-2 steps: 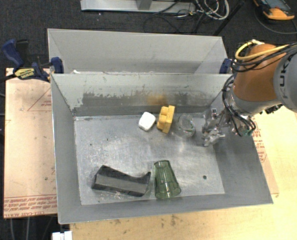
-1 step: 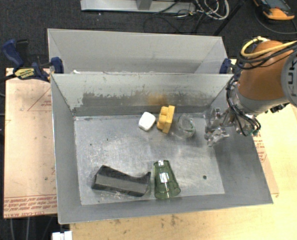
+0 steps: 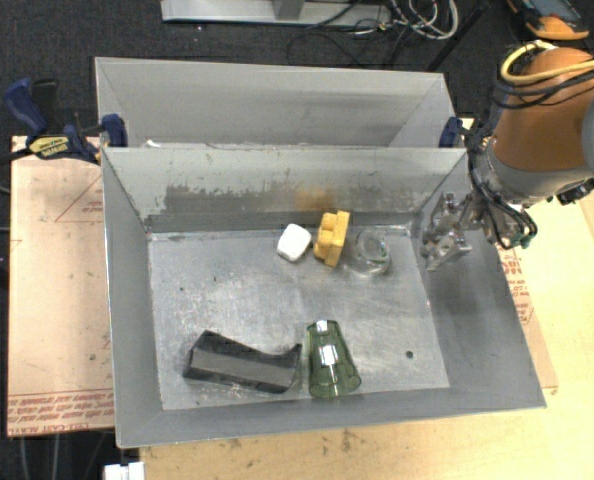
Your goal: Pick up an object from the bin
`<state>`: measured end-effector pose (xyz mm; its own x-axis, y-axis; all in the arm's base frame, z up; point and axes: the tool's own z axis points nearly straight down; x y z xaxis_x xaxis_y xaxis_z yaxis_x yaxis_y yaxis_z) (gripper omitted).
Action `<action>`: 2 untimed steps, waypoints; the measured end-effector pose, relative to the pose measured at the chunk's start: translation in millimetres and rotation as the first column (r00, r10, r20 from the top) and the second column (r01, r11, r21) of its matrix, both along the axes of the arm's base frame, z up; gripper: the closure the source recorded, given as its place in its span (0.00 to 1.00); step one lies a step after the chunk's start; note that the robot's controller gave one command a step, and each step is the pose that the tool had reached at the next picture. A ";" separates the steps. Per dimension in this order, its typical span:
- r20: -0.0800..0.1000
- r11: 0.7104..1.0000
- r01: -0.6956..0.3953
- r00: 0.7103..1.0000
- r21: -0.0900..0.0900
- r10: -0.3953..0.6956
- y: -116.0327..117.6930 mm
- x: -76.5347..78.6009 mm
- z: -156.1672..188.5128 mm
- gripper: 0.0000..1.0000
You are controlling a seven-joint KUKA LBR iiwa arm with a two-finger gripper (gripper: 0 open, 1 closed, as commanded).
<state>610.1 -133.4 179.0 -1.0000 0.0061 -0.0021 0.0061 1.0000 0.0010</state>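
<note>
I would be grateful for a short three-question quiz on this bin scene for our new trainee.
1. True or false: the yellow block lies beside the white block, near the far wall of the bin.
2. Fill in: the green bottle lies at the near wall, beside a ___ object.
3. Which thing lies nearest the gripper? A) white block B) clear cup C) green bottle

Key: 1 true; 2 black, the black object; 3 B.

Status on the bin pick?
Gripper at bin right wall, over no object. Nearest: clear cup, apart from it. Nothing between them.
</note>
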 end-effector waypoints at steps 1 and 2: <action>0.006 1.000 0.001 1.000 -0.002 -0.001 1.1 -1.4 8.1 1.00; 0.002 1.000 -0.005 1.000 -0.001 0.005 5.9 -1.8 121.2 1.00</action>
